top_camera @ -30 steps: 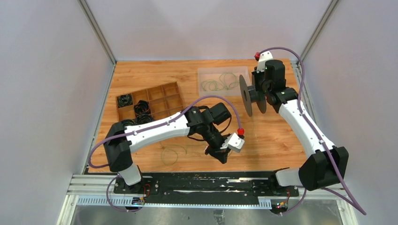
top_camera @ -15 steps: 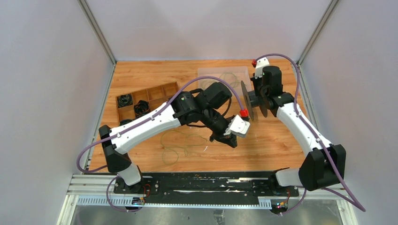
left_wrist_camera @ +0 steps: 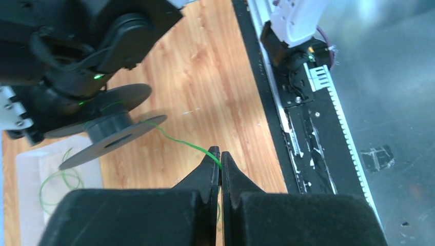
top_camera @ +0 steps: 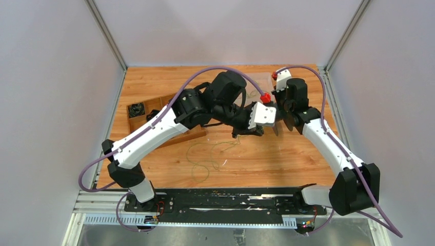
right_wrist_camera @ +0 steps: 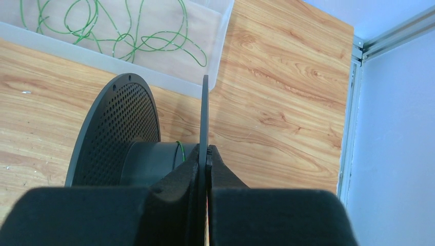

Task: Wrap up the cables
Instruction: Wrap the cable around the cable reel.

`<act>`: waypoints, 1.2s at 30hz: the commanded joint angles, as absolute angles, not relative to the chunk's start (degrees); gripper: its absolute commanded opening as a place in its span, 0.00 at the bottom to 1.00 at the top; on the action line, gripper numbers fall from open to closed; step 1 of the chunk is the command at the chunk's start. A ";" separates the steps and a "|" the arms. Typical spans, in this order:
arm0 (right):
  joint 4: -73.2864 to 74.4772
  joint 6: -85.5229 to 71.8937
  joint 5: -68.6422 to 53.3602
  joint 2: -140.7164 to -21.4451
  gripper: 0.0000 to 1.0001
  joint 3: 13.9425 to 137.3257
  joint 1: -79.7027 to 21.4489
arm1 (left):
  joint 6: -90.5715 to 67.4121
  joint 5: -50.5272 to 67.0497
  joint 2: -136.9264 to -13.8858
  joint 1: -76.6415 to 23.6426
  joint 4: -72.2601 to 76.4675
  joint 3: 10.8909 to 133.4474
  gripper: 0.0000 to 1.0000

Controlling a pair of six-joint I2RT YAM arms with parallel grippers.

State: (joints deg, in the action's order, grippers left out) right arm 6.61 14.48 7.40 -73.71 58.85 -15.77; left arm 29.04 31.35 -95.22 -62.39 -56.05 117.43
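Beside spool point(left_wrist_camera: 109, 124), outstretched left tool point(left_wrist_camera: 220, 163) on cable point(left_wrist_camera: 184, 142)

**Cables** point(top_camera: 201, 156): very thin, flexible olive-green wires.
- **On the table:** one lies in loose, open loops on the wooden table point(top_camera: 154, 82).
- **End strand:** its end strand point(left_wrist_camera: 179, 139) is pinched between the closed tips of the left gripper point(left_wrist_camera: 220, 163). From there it runs in a slight curve to the hub of the black spool point(left_wrist_camera: 118, 95), where a turn point(right_wrist_camera: 180, 148) sits.
- **In the tray:** further wires point(right_wrist_camera: 128, 31) lie in tangled coils inside the clear tray point(right_wrist_camera: 221, 28).
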 commanded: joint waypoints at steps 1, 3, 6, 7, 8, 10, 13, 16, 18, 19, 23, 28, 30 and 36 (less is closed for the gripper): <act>2.77 16.67 5.80 -71.36 0.01 57.23 -16.57 | 23.97 28.81 -96.23 -59.94 -53.71 120.68 0.00; 2.84 16.98 4.91 -70.98 0.01 56.52 -16.77 | 22.39 29.23 -96.54 -58.50 -52.95 121.65 0.00; 2.91 17.65 3.55 -70.20 0.01 55.43 -17.36 | 20.73 29.50 -97.05 -56.50 -51.90 122.51 0.00; 3.01 17.81 3.14 -70.02 0.01 55.11 -17.44 | 20.02 29.52 -97.24 -55.76 -51.56 122.72 0.00; 3.11 17.91 2.75 -69.75 0.01 54.92 -17.53 | 19.39 29.64 -97.39 -54.95 -51.14 122.95 0.00; 3.61 18.16 1.59 -69.38 0.01 54.61 -17.58 | 17.79 29.89 -97.64 -53.22 -50.12 123.20 0.00; 4.71 18.60 -1.35 -68.66 0.01 54.33 -17.71 | 17.02 29.25 -98.03 -50.83 -49.12 123.48 0.00; 6.69 18.76 -4.77 -67.94 0.01 54.71 -17.61 | 16.25 29.08 -98.44 -47.67 -48.38 123.19 0.00; 8.29 18.80 -6.82 -67.49 0.01 55.30 -17.63 | 15.32 29.85 -98.57 -45.37 -47.74 122.72 0.00; 9.02 18.87 -7.88 -67.34 0.01 55.37 -17.58 | 15.03 30.19 -98.46 -44.13 -47.28 122.51 0.00; 10.72 19.41 -11.30 -66.68 0.01 55.50 -17.65 | 13.25 31.44 -98.44 -39.42 -44.92 121.29 0.00; 12.68 20.24 -15.21 -65.72 0.01 55.52 -17.58 | 11.07 32.19 -99.02 -33.37 -41.68 118.97 0.00; 13.67 20.15 -17.35 -65.55 0.01 56.11 -17.58 | 9.94 32.56 -99.57 -31.20 -40.43 117.57 0.00; 17.15 19.24 -23.71 -65.76 0.01 59.65 -17.58 | 5.14 32.99 -102.02 -24.65 -35.97 113.29 0.00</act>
